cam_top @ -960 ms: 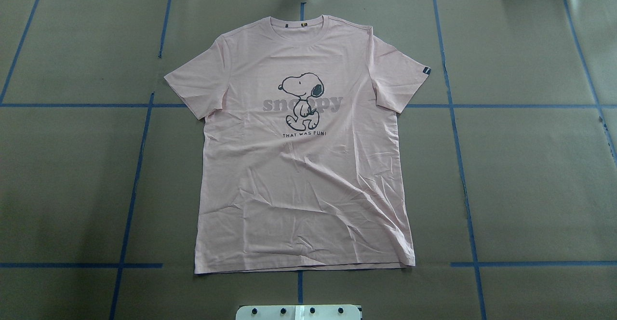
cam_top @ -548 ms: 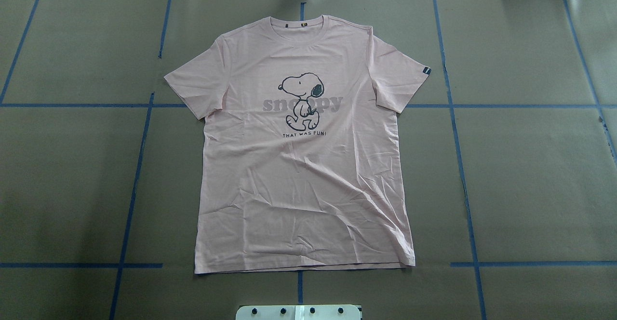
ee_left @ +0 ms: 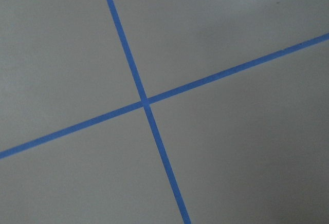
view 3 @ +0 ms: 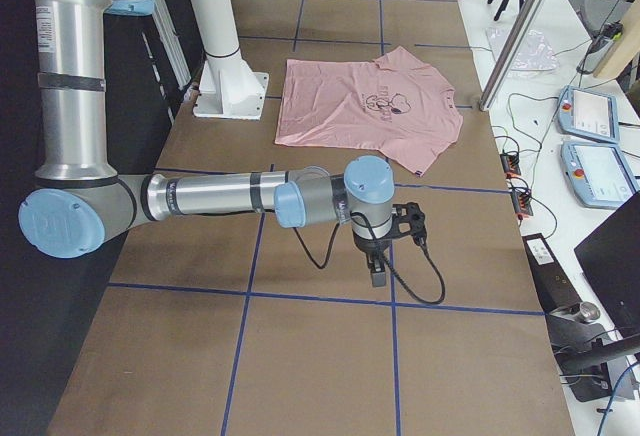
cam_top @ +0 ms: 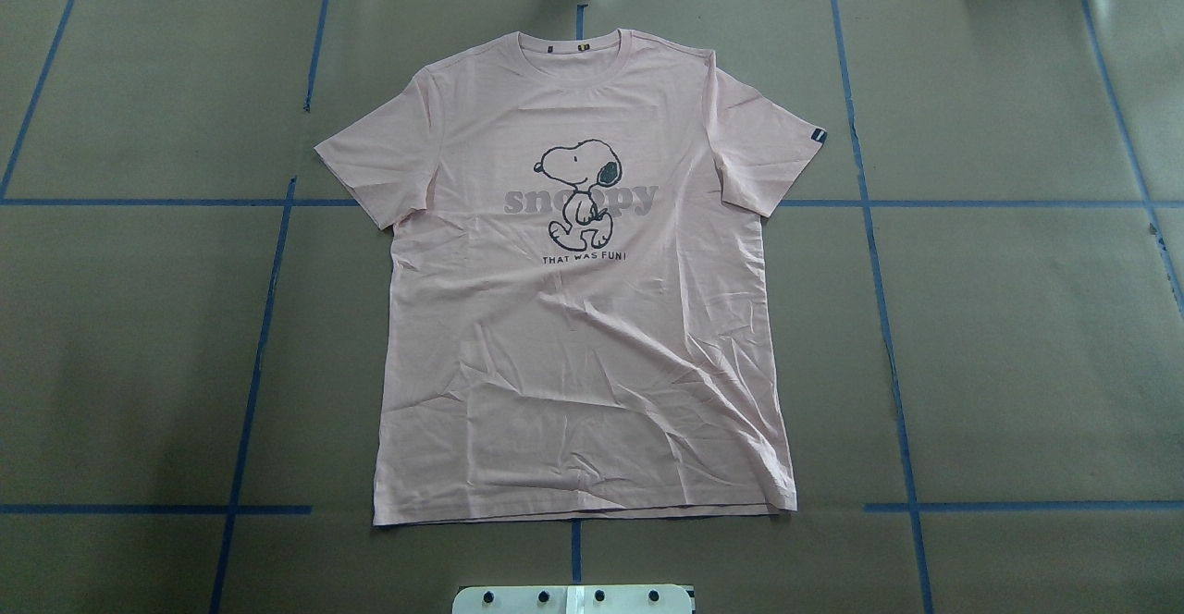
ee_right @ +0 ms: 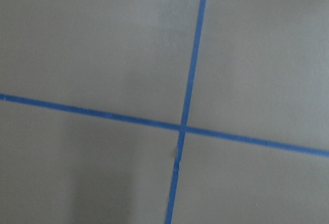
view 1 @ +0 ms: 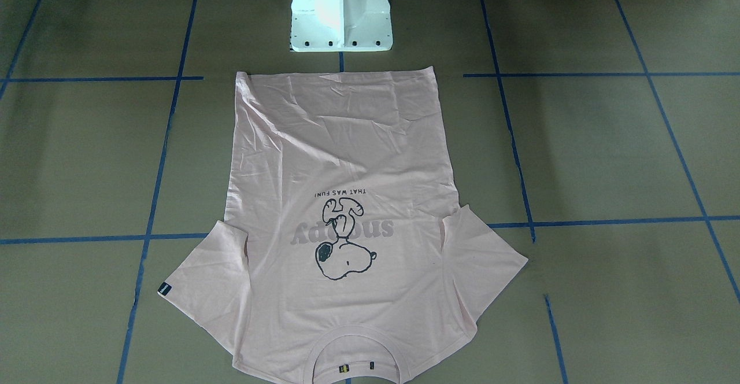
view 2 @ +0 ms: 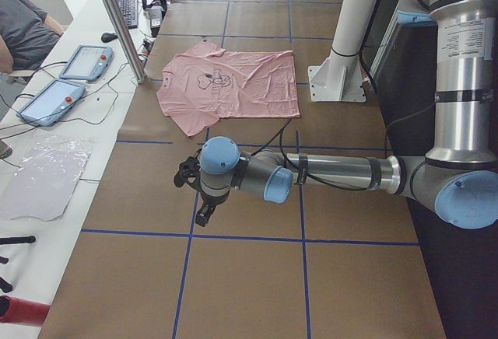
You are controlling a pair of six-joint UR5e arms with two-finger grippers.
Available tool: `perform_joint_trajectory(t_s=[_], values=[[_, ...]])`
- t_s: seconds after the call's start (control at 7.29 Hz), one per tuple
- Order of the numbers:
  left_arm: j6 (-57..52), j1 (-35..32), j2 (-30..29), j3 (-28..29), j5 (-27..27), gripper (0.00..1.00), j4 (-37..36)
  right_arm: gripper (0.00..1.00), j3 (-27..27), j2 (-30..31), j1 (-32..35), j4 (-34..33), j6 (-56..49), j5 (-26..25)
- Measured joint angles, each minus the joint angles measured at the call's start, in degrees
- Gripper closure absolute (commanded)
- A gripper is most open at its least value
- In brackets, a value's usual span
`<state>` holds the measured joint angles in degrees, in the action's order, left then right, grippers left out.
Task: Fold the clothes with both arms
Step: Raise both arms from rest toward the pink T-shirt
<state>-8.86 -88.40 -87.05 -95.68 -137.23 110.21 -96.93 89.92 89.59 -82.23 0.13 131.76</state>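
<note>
Broadly, brown paper (cam_top: 1017, 337) is covering the whole table, and blue tape lines (cam_top: 1017, 203) are dividing it into large rectangles. The pale pink T-shirt (cam_top: 583, 300) is lying flat and print up in the middle of this surface. Its hem is sitting just in front of the white pedestal base (view 1: 341, 14), its collar is pointing away from the robot, and creases are running across its lower half. The left arm (view 2: 334, 172) is reaching out low over bare paper toward the table's left end, well apart from the shirt. The left gripper (view 2: 205, 214) is pointing down, and its wrist camera is showing only a tape crossing (ee_left: 145, 102). The right arm (view 3: 210, 196) is doing the same at the opposite end, with the right gripper (view 3: 378, 276) hanging above another crossing (ee_right: 181, 127). Whether either pair of fingers is spread or pressed together, I cannot tell. Beyond the far table edge a white bench (view 2: 47, 222) is carrying two control tablets (view 2: 85, 63), cables and a clear plastic bag (view 2: 43, 176), and a person in a grey shirt (view 2: 27, 24) is sitting there.
</note>
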Motion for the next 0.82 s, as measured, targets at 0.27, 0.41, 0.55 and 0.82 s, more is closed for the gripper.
perform_joint_trajectory(t_s=[0.27,0.41,0.55,0.82], values=[[0.7,0.3,-9.4,6.1,-0.1,0.00,10.4,0.00,3.5,-4.1,-0.4,5.4,0.9,0.8],[2.9,0.9,-14.0,10.1,-0.3,0.00,15.0,0.00,4.2,-6.0,-1.2,6.4,1.6,2.0],[8.7,2.9,-17.6,13.0,-0.4,0.00,18.8,0.00,4.7,-8.5,-2.6,6.7,3.0,2.9],[19.8,9.4,-19.9,14.3,-0.2,0.00,27.8,0.00,5.7,-15.1,-8.2,6.9,12.8,2.6]])
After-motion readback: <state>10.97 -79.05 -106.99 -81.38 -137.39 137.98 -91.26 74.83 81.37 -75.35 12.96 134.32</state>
